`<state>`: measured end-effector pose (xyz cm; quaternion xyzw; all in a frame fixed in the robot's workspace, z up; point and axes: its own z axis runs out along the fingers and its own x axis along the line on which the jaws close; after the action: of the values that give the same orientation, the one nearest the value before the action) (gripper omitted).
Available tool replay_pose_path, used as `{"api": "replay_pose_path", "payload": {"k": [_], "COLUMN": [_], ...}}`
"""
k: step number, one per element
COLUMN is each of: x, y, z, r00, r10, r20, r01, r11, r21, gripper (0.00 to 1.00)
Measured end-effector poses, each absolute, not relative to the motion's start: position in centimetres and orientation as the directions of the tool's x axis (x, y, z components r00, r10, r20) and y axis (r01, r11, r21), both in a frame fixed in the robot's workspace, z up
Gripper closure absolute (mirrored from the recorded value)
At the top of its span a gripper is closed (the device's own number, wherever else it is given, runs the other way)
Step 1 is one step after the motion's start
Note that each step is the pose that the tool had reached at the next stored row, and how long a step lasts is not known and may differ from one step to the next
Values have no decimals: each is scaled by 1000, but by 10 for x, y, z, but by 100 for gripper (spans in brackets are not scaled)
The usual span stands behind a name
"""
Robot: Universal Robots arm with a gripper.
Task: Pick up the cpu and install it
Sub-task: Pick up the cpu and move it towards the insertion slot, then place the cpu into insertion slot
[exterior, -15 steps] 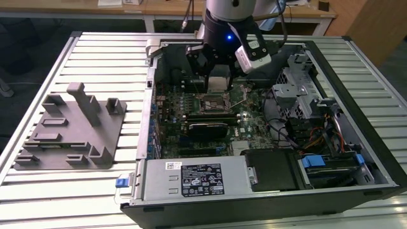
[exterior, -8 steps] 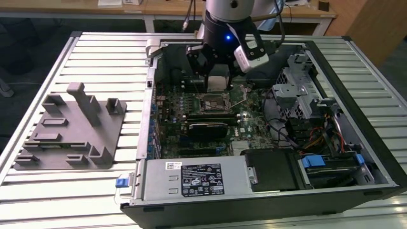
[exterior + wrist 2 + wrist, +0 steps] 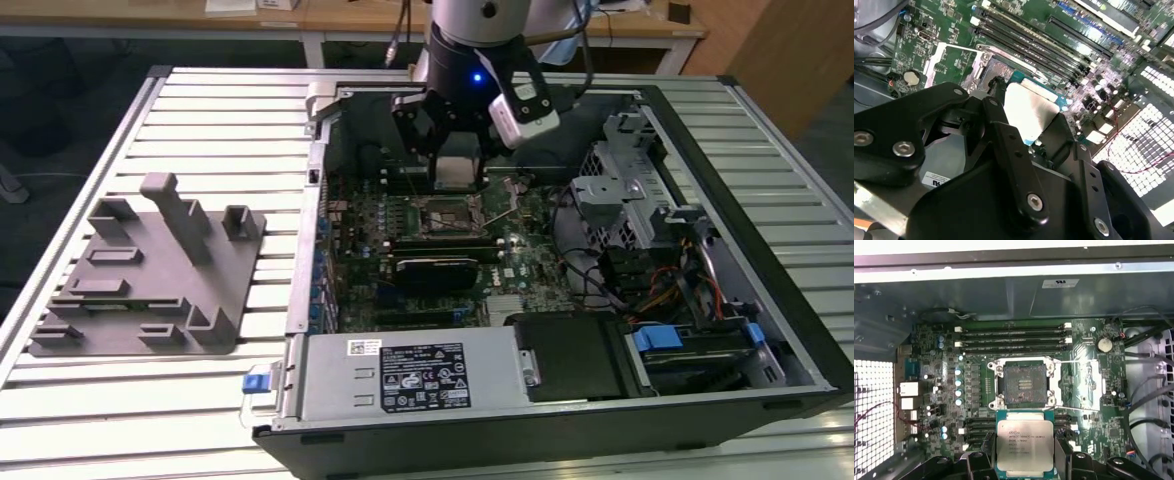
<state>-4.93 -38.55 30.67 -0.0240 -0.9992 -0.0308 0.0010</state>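
A slatted metal table [image 3: 214, 120] holds an open computer case [image 3: 534, 437]. Inside it, the gripper [image 3: 1025, 455] squeezes the cpu [image 3: 1024, 440] by two sides. The cpu hangs over the green motherboard [image 3: 1094, 410], and the bare socket [image 3: 1025, 384] sits just ahead of the fingertips.

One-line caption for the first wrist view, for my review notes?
The gripper holds the cpu inside the case, over the motherboard, near its open, empty socket.
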Motion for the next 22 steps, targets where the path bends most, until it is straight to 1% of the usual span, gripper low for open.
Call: {"api": "replay_pose_path", "payload": {"k": [8,22], "x": [-46,-46], "y": [-374,-374], "z": [300,299], "r00": [-999,-999], "r10": [46,46], "r20": [4,4], "r01": [46,46], "r11": [997,997], "r21": [62,62], "gripper": [46,46]}}
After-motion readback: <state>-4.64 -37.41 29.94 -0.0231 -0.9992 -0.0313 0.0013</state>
